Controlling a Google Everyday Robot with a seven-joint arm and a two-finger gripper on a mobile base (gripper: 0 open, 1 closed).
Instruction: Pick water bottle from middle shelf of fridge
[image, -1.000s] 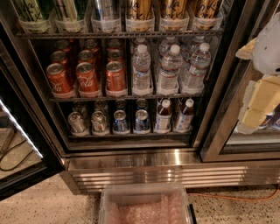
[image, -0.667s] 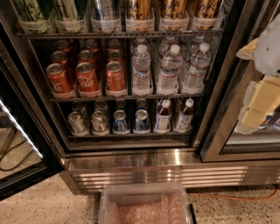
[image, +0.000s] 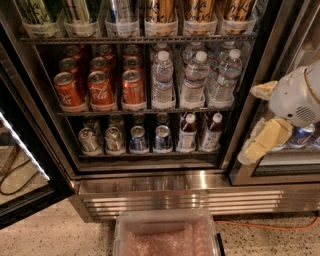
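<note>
Lowered gripper (image: 249, 124) hovers right of water bottle (image: 226, 76); red cans (image: 100, 90) beyond.

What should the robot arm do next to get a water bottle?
Probably swing the gripper left, toward the rightmost water bottle on the middle shelf. Its fingers stand open right of the fridge opening, apart from every bottle.

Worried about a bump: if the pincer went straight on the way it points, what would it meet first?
Probably the fridge's centre post, just left of the pincer at the right edge; depth is unclear, so it might pass in front.
</note>
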